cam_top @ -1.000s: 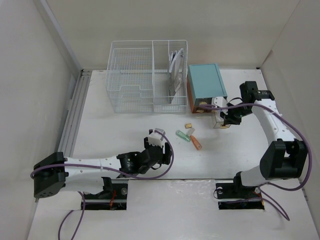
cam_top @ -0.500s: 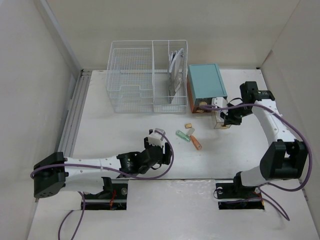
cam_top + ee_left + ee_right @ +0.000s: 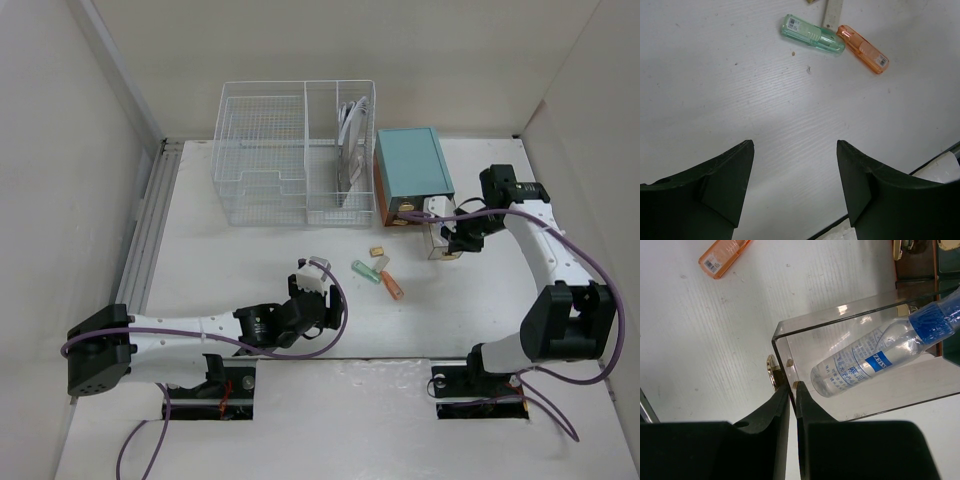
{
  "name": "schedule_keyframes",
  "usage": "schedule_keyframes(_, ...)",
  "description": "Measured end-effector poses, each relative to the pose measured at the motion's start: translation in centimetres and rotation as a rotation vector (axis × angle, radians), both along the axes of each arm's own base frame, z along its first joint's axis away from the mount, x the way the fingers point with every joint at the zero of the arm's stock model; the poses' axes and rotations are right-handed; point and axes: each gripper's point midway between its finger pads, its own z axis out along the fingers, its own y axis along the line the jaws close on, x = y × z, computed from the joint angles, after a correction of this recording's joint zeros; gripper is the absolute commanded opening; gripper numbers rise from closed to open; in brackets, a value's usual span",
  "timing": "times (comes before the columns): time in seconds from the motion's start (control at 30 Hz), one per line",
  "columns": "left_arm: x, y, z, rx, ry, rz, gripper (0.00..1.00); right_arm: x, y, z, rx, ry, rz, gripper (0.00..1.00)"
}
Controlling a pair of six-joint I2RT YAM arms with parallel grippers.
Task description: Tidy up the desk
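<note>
The white desk (image 3: 220,270) holds a teal drawer box (image 3: 410,165) at the back right. A clear drawer (image 3: 840,315) sticks out of the box front, with a spray bottle (image 3: 865,362) with a blue cap lying in it. My right gripper (image 3: 792,387) is shut on the drawer's clear front wall, next to its gold knob (image 3: 771,371); it shows in the top view (image 3: 455,238) too. My left gripper (image 3: 795,145) is open and empty, low over bare desk near the front (image 3: 312,277).
A green clip-like case (image 3: 812,35), an orange one (image 3: 863,49) and a white stick (image 3: 832,10) lie mid-desk, beyond my left gripper. A white wire basket (image 3: 295,150) with papers stands at the back. A ribbed rail (image 3: 150,225) runs along the left edge.
My right gripper has moved slightly away from the teal box, and the clear drawer sticks out slightly more. The left arm has not moved.
</note>
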Motion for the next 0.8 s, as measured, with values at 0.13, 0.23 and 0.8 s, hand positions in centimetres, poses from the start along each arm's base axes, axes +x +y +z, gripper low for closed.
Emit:
schedule_keyframes(0.13,0.0,0.0,0.0,0.0,0.0,0.0,0.63,0.0,0.0,0.0,0.0,0.001,0.0,0.06)
schedule_keyframes(0.23,0.0,0.0,0.0,0.0,0.0,0.0,0.63,-0.1,0.0,0.0,0.0,0.003,0.0,0.06)
schedule_keyframes(0.8,0.0,0.0,0.0,-0.002,0.0,0.001,0.63,-1.2,0.0,-0.1,0.0,0.026,0.004,0.06)
